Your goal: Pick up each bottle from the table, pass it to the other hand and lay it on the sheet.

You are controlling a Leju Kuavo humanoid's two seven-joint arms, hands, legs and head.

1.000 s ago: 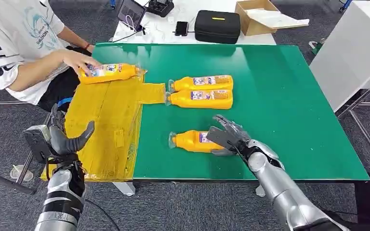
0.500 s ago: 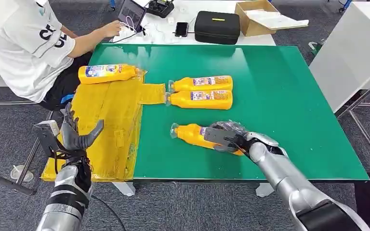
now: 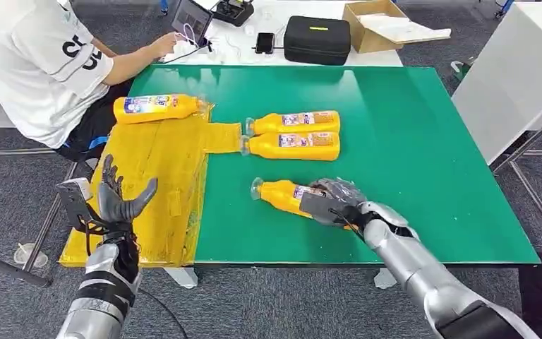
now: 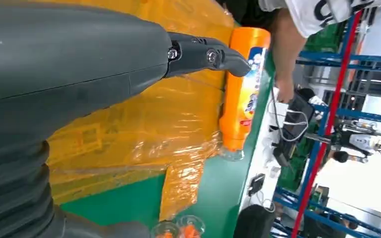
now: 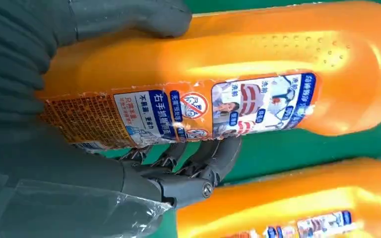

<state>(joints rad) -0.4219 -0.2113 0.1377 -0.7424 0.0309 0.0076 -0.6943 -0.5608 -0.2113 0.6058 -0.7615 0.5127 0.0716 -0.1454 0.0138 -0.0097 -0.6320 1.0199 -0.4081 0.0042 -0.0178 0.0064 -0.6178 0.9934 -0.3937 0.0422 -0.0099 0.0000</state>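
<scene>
- Right hand (image 3: 328, 202), in the head view, is wrapped round the body of the nearest bottle (image 3: 282, 195), which lies on its side on the green desk (image 3: 423, 141) with its cap pointing toward the yellow sheet (image 3: 152, 176). The forearm reaches in low from the near right edge, wrist bent so the palm covers the bottle from above and behind.
- Left hand (image 3: 116, 199), same view, stands upright near the sheet's near left corner, fingers spread and holding nothing, palm turned inward as if ready to receive.
- Two more bottles (image 3: 293, 134) lie side by side farther back on the desk, and one bottle (image 3: 157, 107) already rests on the sheet's far end. A person (image 3: 35, 63) sits at the far left, hand on things beyond the desk.
- Left wrist view: the open left hand (image 4: 79, 64) hangs over the sheet (image 4: 144, 129), with the laid bottle (image 4: 240, 84) just past its fingertip.
- Right wrist view: the thumb (image 5: 129, 20) presses one side of the held bottle (image 5: 258, 64) and the fingers (image 5: 198, 158) curl under the labelled side, so the grip looks firm. Another bottle (image 5: 287, 208) lies just beside.
- To do this well, I judge the lift should go straight up to clear the neighbour, keeping the bottle level, then carry it toward the left hand with the cap end free to grasp.
</scene>
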